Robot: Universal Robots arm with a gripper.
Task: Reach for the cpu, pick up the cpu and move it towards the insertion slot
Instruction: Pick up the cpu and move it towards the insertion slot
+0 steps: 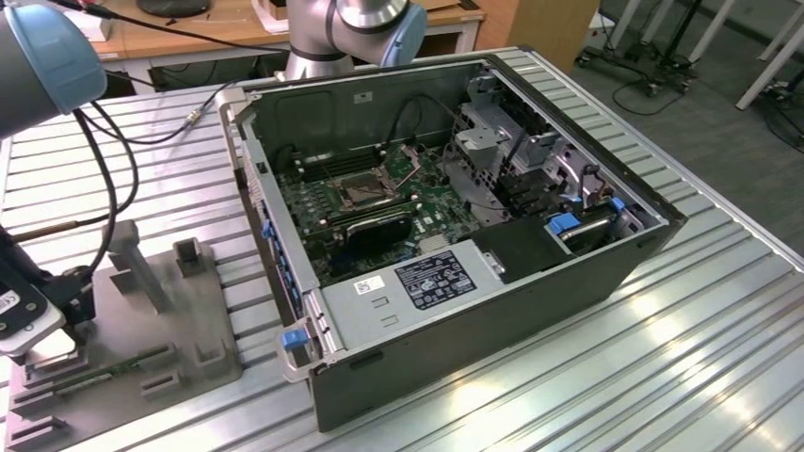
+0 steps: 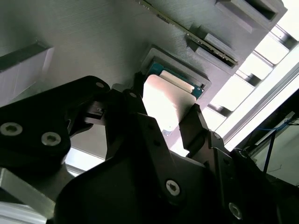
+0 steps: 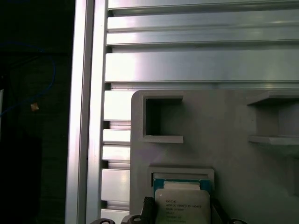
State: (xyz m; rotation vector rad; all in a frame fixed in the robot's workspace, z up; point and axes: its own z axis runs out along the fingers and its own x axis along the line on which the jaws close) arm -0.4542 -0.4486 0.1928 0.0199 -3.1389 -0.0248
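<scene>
**Exterior view**
- Worktop (image 1: 703, 311): ribbed aluminium, carrying an open computer case (image 1: 503, 320) and, at the exterior view's left, a grey holder (image 1: 138, 330).
- Case contents: green motherboard (image 1: 308, 202) with the insertion slot (image 1: 365, 193), metal-framed, near the board's middle; drive cage and cables alongside.
- Holder contents: upright posts, plus a narrow green circuit strip (image 1: 113, 363) lying near its front.
- Tool (image 1: 44, 344): low over the holder's corner at the exterior view's left, well apart from the case and the slot.

**Second wrist view**
- Holder (image 2: 93, 37): grey, with a shallow square recess.
- Recess contents: the cpu (image 2: 163, 98), silvery face up, its green edge against the recess wall.
- Tool (image 2: 166, 116): black, straddling the cpu, close at two opposite sides; cannot tell whether spread or pinching.

**First wrist view**
- Holder (image 3: 224, 121): one rectangular pocket near its corner, the square recess beside it.
- Recess contents: the cpu (image 3: 182, 205), seated flat inside the rim.
- Tool (image 3: 182, 213): dark tips flanking the chip.
- Worktop (image 3: 187, 60): slats running past the holder's edge.
</scene>
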